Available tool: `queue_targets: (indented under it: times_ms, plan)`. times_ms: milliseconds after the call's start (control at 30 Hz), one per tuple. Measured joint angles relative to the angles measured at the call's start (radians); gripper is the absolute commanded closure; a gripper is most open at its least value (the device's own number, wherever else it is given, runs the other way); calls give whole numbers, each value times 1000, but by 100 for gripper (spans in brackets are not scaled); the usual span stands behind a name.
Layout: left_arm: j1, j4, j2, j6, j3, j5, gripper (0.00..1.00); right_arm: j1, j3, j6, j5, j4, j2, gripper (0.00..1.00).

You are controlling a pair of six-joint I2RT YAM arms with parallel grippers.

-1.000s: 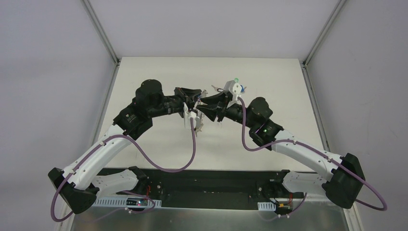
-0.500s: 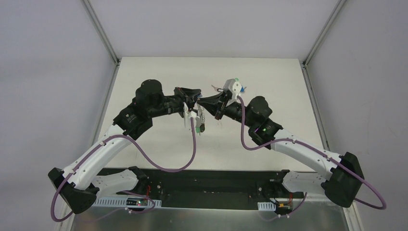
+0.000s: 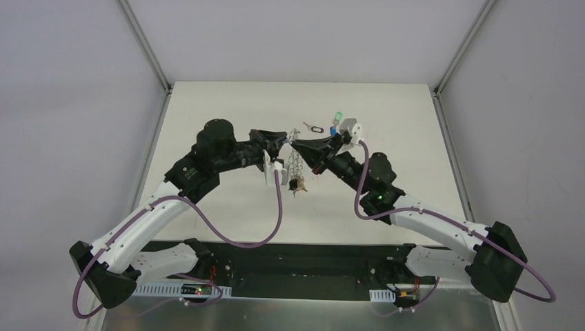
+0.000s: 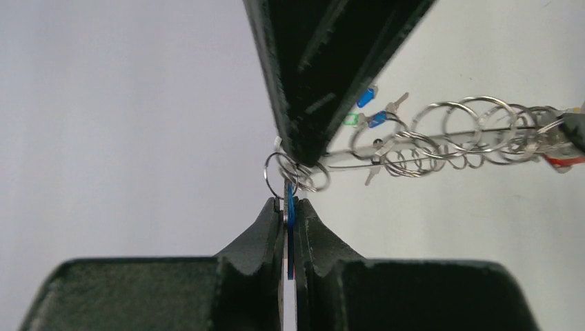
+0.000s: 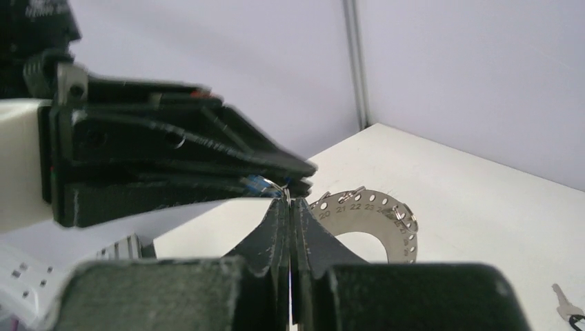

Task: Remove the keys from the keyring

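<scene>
You're midway: freed keys are lying on the desk, left pincer is gripping a blue-tagged key, right pincer is clenching shut, more are hanging on rings.

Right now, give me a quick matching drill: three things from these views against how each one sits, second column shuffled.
1. left gripper
2. freed keys
3. chain of small rings

A. lying flat on the table
B. dangling in the air
C. jaws shut on a blue tag

Pairs: 1-C, 2-A, 3-B
</scene>
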Motion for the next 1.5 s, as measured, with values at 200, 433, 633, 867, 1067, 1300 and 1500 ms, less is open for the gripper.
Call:
queue_targets:
  times_ms: [200, 433, 633, 867, 1067, 1300, 1500]
  plan:
    - [-1, 12, -41, -23, -69, -14, 100, 10, -66, 89, 121, 126, -2, 100]
    - [-7, 45, -61, -42, -99, -14, 100, 25, -80, 161, 173, 114, -16, 59]
    - [-6, -14, -83, -49, -106, -17, 100, -10, -57, 97, 211, 7, -64, 54]
    - [-6, -37, -84, -48, -106, -16, 100, -10, -43, -84, 89, -172, -126, 54]
    - [-6, -61, -85, -40, -106, 2, 100, -11, -4, -272, -76, -336, -122, 55]
    - [-6, -74, -84, -20, -102, 37, 100, -16, 62, -383, -146, -405, -59, 54]
    - [-6, -90, -76, -14, -72, 64, 100, -17, 85, -396, -149, -411, -14, 54]
